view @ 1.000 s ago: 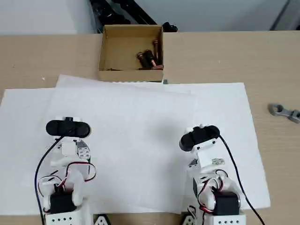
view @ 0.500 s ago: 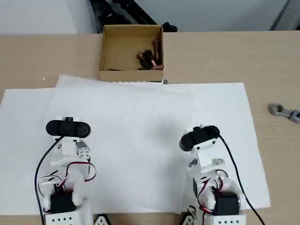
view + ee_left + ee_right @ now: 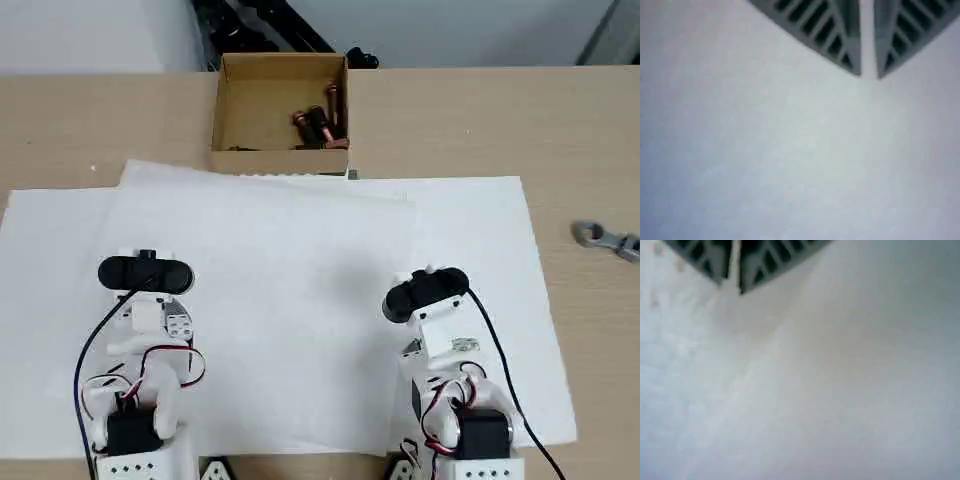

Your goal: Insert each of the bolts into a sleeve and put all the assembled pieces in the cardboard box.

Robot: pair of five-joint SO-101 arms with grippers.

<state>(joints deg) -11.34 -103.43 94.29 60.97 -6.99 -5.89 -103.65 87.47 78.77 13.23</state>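
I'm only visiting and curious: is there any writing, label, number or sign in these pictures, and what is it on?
No text can be read anywhere.
The cardboard box is plain on the walls that show.
The white paper is blank.
The assembled pieces in the box and the wrench are too small to show any marking.

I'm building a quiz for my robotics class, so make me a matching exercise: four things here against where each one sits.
1 cardboard box
2 assembled bolts
3 metal tool
4 white paper

A inside the box
B flat before the box
C on bare tabletop, off the paper
D beyond the paper's far edge

Pairs: 1-D, 2-A, 3-C, 4-B.
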